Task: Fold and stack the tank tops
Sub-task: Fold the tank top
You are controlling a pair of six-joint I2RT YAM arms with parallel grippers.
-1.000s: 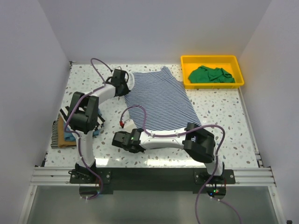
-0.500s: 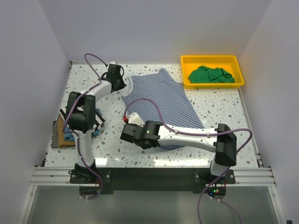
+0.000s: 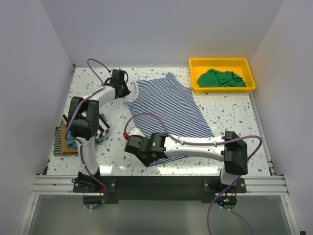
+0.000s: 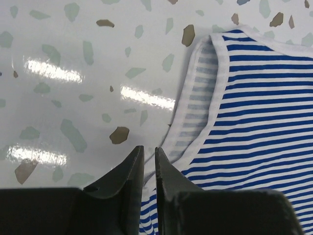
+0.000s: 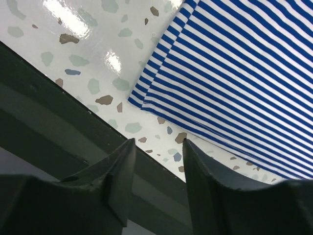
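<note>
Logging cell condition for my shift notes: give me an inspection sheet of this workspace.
Surface: speckled white terrazzo table, glossy.
Job's things: navy-white striped tank top spread flat mid-table; crumpled green tank top in yellow plastic tray; cloth pile at left edge.
Clutter: nothing seen.
Grippers: left gripper nearly shut above striped top's strap; right gripper open by its near hem corner.
Cables: purple cables loop off both arms.
Surroundings: plain white walls, aluminium rail.

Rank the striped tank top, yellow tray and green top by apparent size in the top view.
Largest: striped tank top.
Next: yellow tray.
Smallest: green top, bunched inside the tray.
</note>
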